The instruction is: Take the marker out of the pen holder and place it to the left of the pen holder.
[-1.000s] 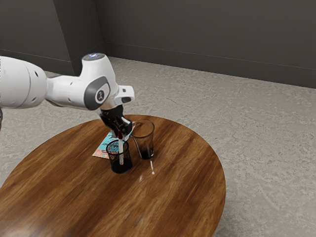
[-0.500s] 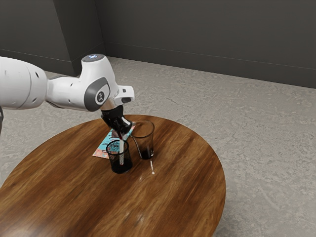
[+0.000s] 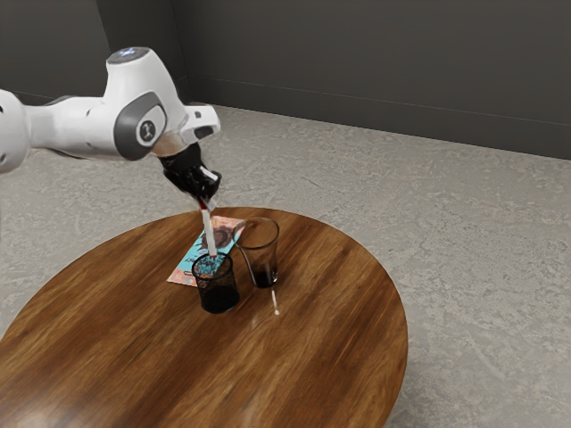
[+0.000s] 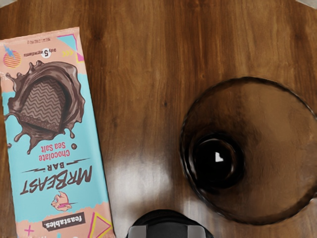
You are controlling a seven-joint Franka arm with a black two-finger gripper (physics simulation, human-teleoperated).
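Pen holder (image 3: 217, 287), glass (image 3: 262, 259) beside, chocolate bar (image 4: 57, 134) behind; all on table (image 3: 312, 357)

Below the pincer (image 3: 208, 198), counter (image 3: 312, 357) of brown wood, streaky grain, glossy; on it, pen holder (image 3: 217, 295) of black mesh, metal-looking, and tumbler (image 3: 264, 266) of smooth, shiny clear glass. Marker (image 3: 211, 234) at the pincer's tips: smooth, plastic-looking. Chocolate bar's wrapper (image 4: 59, 173) smooth, faint sheen; floor (image 3: 473, 232) beyond the counter matt, rough-looking.
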